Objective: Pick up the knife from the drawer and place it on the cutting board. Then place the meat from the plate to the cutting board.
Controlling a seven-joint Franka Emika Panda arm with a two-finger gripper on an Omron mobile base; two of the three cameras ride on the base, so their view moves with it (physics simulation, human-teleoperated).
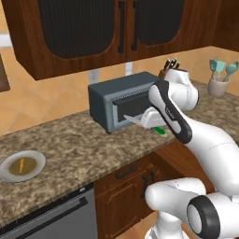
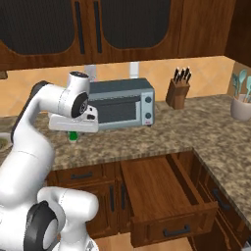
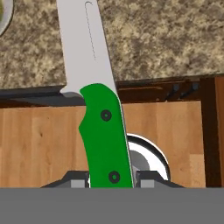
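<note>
Jaws: clamped on the knife [image 3: 104, 131] by its green handle | Knife: held above the tabletop [image 1: 84, 149] front edge | Plate [image 1: 22, 165]: tabletop's left end, holding the meat [image 1: 21, 165]

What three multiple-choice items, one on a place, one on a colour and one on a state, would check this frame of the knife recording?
1. Where is the knife?
A. Lying in the drawer
B. In the gripper, above the counter edge
C. On the plate

2. What colour is the knife's handle?
A. Black
B. Red
C. Green

3. What state is the drawer in?
A. Pulled open, nothing seen inside
B. Shut
C. Open with the knife inside

Answers:
1 B: the hand view shows the handle between the finger tips, the blade reaching out over the granite counter.
2 C: the handle is bright green in the hand view, and a green tip shows under the hand in both base views.
3 A: the right base view shows it pulled out with a bare wooden floor.
</note>
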